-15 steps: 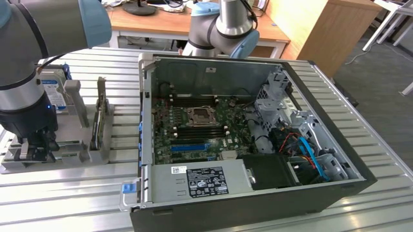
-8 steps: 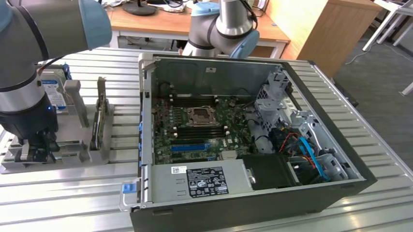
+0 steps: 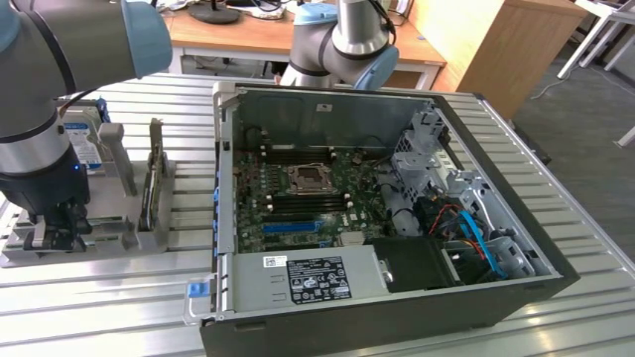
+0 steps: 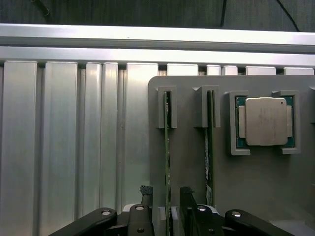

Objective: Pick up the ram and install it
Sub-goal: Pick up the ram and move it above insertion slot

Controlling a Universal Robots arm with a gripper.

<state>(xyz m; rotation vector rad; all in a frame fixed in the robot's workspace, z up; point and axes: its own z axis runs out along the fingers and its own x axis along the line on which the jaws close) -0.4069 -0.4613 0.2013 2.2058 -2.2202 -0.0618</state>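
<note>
Your jaws stand partly open, holding nothing, with the ram (image 4: 167, 142) on edge in its holder (image 4: 189, 152) slot between them; likely light, stiff, brittle, so pinch both flat faces squarely, gently.

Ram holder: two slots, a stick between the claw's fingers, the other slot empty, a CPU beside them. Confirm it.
Wrong on one point: the other slot is not empty. The wrist view shows the holder with a ram between the fingers of the open claw and a second ram in the next slot. The CPU does sit beside them.
</note>
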